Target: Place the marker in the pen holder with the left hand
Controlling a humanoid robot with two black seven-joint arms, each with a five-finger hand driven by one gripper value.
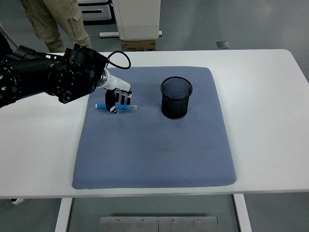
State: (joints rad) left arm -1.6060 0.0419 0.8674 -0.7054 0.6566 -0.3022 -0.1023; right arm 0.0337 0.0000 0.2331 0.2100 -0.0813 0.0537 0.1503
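Observation:
A blue marker point(129, 108) lies flat on the blue-grey mat point(154, 145), near its far left part. My left hand point(119, 99) comes in from the left and is down on the marker, its fingers curled around the middle of it. The marker's two ends stick out on either side of the fingers, and it still rests on the mat. A black mesh pen holder point(176, 97) stands upright on the mat to the right of the hand. The right arm is out of view.
The mat lies on a white table point(270, 96). A person's legs point(53, 21) show at the top left behind the table. A white cabinet point(139, 18) and a cardboard box point(139, 45) stand beyond the far edge.

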